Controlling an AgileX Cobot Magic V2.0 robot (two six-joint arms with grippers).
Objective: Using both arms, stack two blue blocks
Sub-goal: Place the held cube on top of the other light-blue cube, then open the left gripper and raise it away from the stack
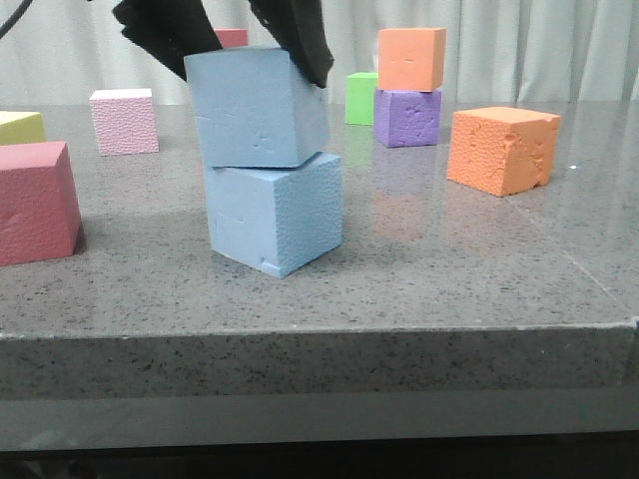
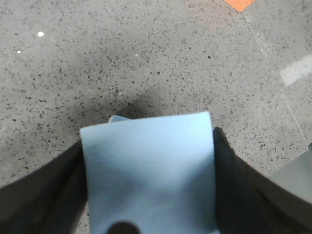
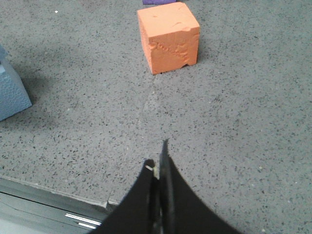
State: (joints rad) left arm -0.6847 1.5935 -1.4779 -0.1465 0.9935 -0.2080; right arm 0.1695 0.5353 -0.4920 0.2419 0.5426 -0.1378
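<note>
Front view: red cube at far left of bench. Left claw clamps upper blue block, which sits slightly askew on lower blue block near bench middle. Chipped orange cube to right. Right claw pressed closed, empty, above bench edge.
</note>
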